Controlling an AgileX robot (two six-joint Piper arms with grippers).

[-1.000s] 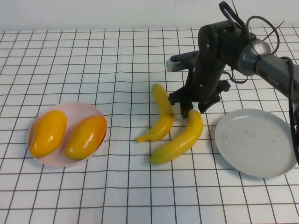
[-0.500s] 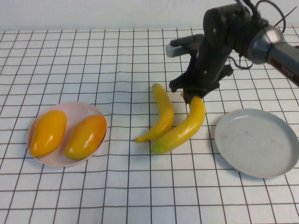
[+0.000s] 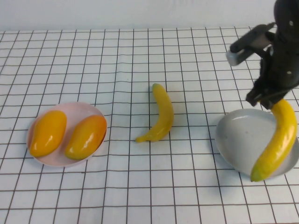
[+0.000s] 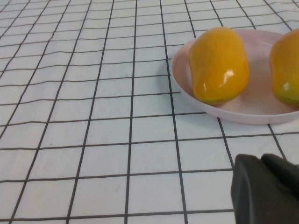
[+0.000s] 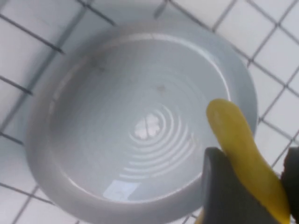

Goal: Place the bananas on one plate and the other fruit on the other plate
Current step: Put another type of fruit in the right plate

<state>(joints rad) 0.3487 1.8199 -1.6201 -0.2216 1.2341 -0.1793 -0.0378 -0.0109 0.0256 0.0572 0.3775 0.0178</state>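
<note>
Over the grey-blue plate (image 3: 243, 140) near the table's right edge, your right gripper (image 3: 270, 99) is clamped on the upper end of one banana (image 3: 275, 142). That banana hangs tilted above the plate, lower tip out past the plate's front rim; you can't tell from the high view whether it touches the plate. In the right wrist view the same banana (image 5: 243, 140) sits between the dark fingers (image 5: 219, 186) with the plate (image 5: 93, 116) below it, otherwise bare.

Second banana (image 3: 161, 114) lies flat on the gridded tablecloth (image 3: 117, 56) near the table's middle, well apart from both plates.

Near the table's left edge, the pale pink plate (image 3: 96, 114) carries both mango-like fruits, side by side: left one (image 3: 48, 132), right one (image 3: 86, 136).

Your left gripper (image 4: 266, 189) is closed, holding nothing, held above the table well in front of the pink plate (image 4: 247, 109); it's out of the high view.
</note>
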